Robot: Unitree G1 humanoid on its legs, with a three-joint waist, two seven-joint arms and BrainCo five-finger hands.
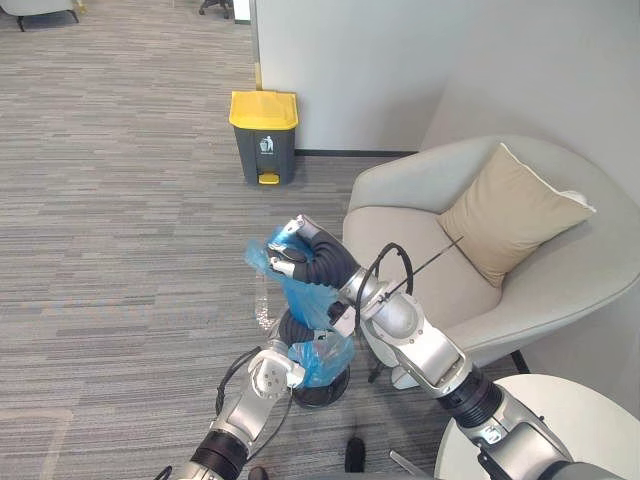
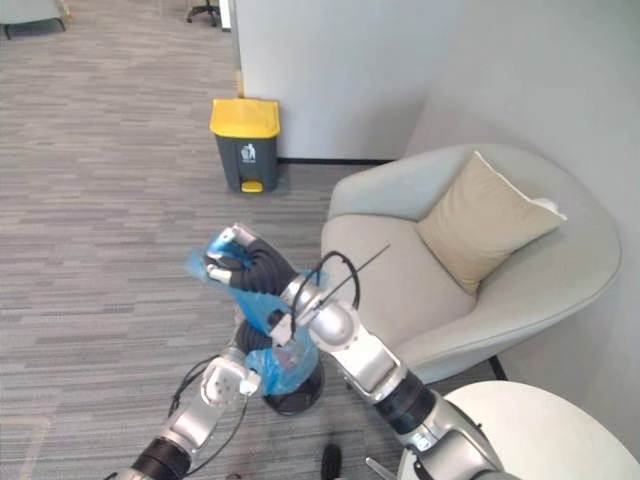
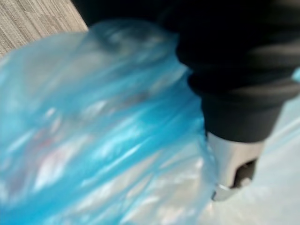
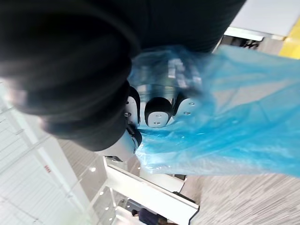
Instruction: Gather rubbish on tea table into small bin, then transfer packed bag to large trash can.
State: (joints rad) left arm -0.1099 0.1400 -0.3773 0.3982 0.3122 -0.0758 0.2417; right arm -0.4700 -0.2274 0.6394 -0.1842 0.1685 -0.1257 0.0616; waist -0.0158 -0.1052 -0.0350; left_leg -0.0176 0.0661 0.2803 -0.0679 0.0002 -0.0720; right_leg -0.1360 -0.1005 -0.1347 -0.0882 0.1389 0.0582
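A blue plastic bag (image 1: 305,295) stretches up out of the small black bin (image 1: 322,392) on the carpet. My right hand (image 1: 290,252) is shut on the bag's top, with the film bunched under its curled fingertips (image 4: 158,112). My left hand (image 1: 292,328) is lower down, pressed against the bag's side just above the bin's rim; the bag (image 3: 93,140) covers most of it. The large grey trash can with a yellow lid (image 1: 264,138) stands by the wall, well beyond the bag and apart from both hands.
A beige armchair (image 1: 400,235) with a tan cushion (image 1: 510,210) stands right beside the bin. A round white table (image 1: 575,420) sits at the lower right. Open carpet lies between the bin and the large can.
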